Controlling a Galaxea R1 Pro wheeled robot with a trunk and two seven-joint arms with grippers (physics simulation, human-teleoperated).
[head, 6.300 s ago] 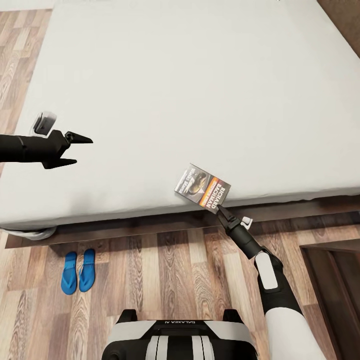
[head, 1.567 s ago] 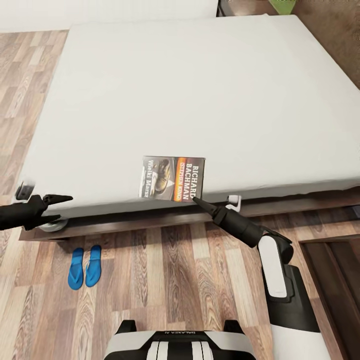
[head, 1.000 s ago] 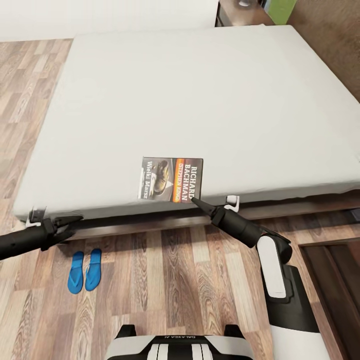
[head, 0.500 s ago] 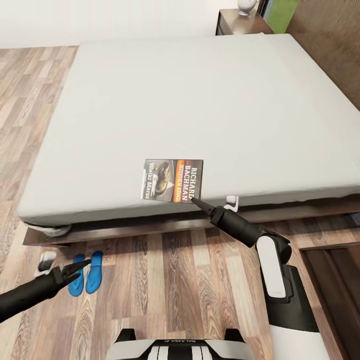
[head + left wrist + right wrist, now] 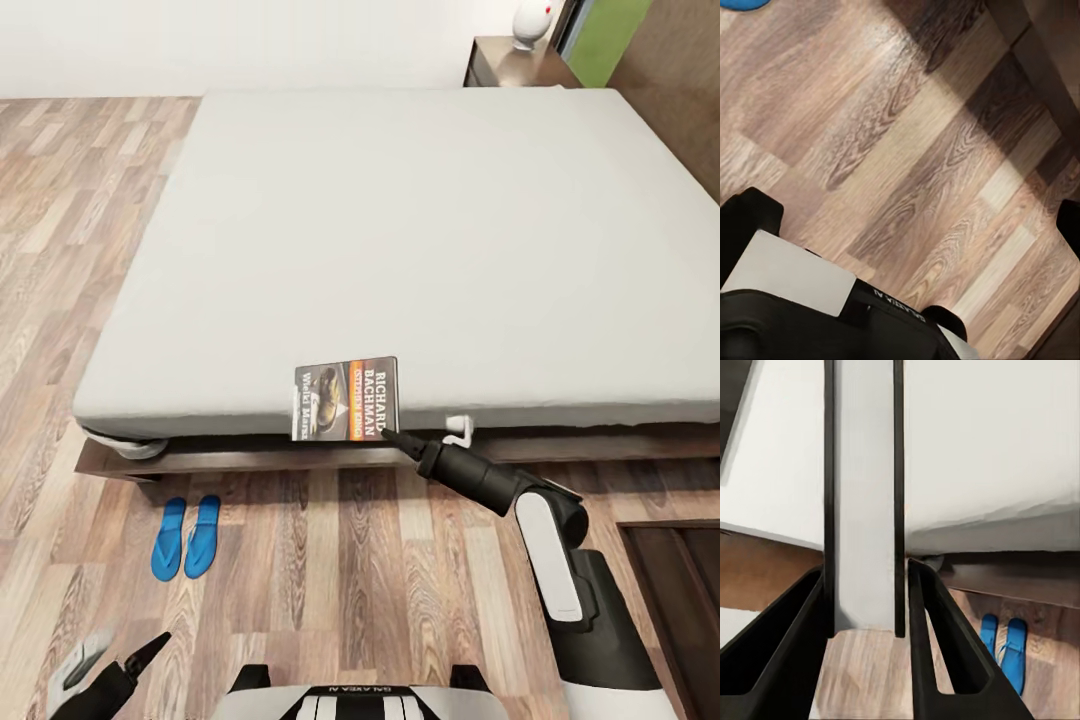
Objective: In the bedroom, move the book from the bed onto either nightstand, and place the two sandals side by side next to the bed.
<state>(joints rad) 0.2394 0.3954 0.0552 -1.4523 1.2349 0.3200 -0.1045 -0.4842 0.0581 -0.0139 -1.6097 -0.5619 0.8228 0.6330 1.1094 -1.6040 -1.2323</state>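
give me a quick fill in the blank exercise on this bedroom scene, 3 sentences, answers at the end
1. The right gripper is shut on the ____, seen edge-on between its fingers in the right wrist view.
2. The two blue sandals lie side by side on the ____, near the bed.
3. The white rounded object stands on the ____ beyond the bed's far corner.

Missing words: book; floor; nightstand

A dark grey cover with an orange band and white lettering is seen on the book [image 5: 346,399]. Bright blue is shown by the sandals [image 5: 186,523] near the bed [image 5: 400,230], whose mattress is pale grey-white over a dark brown frame.
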